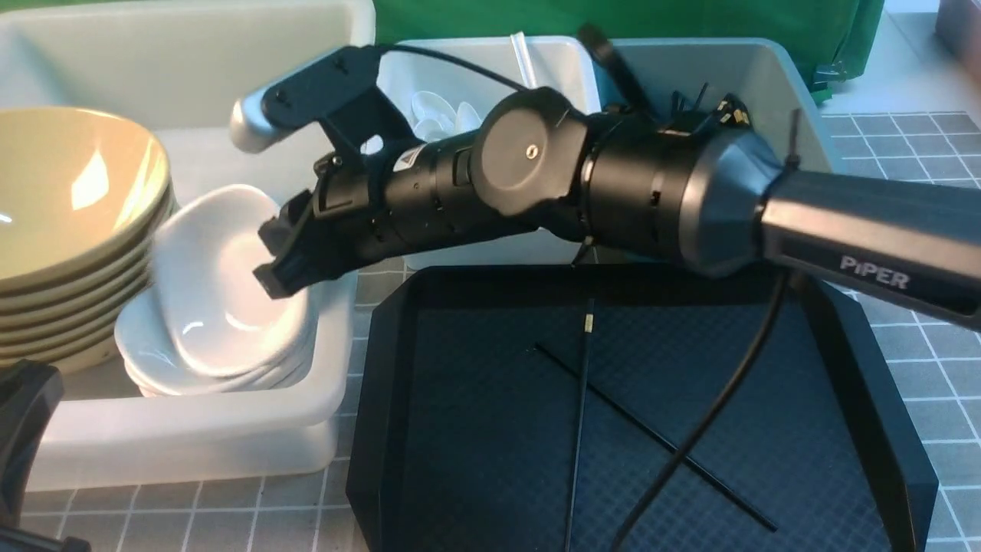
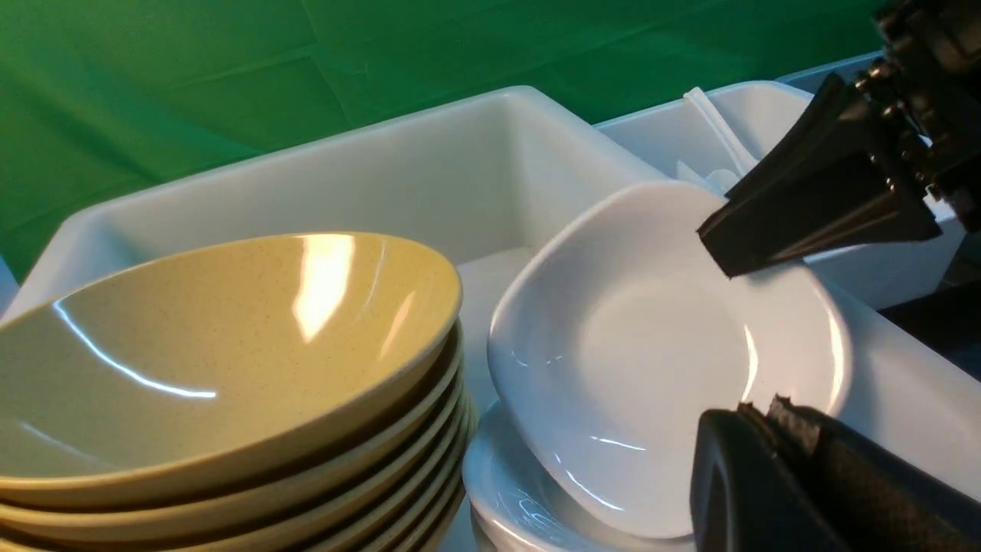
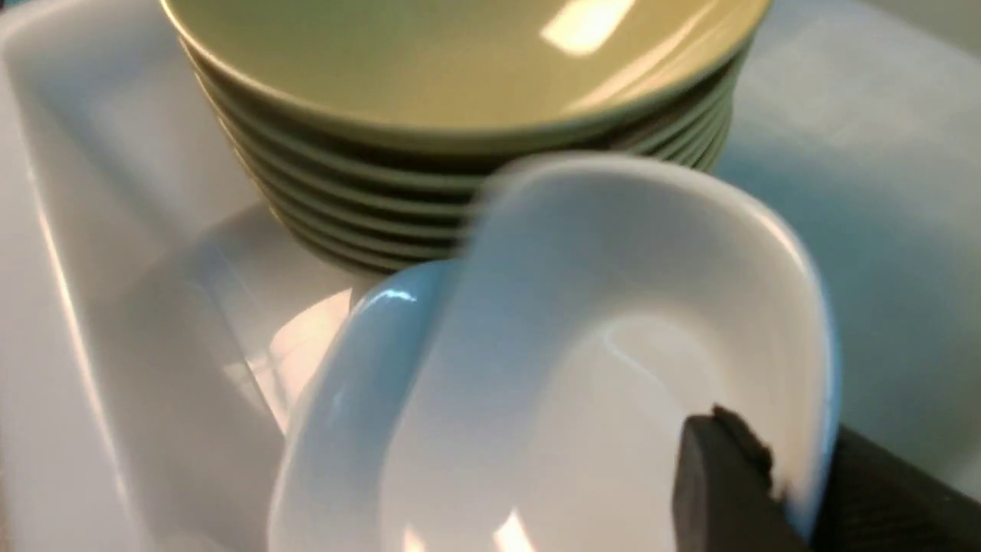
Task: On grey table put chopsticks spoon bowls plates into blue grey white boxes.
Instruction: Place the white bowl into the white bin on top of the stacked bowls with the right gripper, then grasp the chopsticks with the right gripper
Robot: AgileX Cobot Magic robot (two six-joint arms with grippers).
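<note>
My right gripper (image 1: 280, 257) is opening at the rim of a white plate (image 1: 222, 284) that is tilted over a stack of white plates (image 1: 153, 360) in the large off-white box (image 1: 191, 437). The right wrist view shows this plate (image 3: 582, 368) with its rim between the fingers (image 3: 716, 483). A stack of tan bowls (image 1: 69, 222) stands beside the plates in the same box. Two black chopsticks (image 1: 580, 399) lie crossed on the black tray (image 1: 383, 383). White spoons (image 1: 441, 111) lie in the small white box (image 1: 567, 69). My left gripper (image 2: 766, 410) is shut and empty, near the plates.
The blue-grey box (image 1: 774, 84) stands at the back right, with dark sticks in it behind my right arm. A black cable (image 1: 713, 414) hangs from the right arm over the tray. The grey tiled table (image 1: 920, 345) shows around the tray. A green cloth (image 2: 230, 77) hangs behind.
</note>
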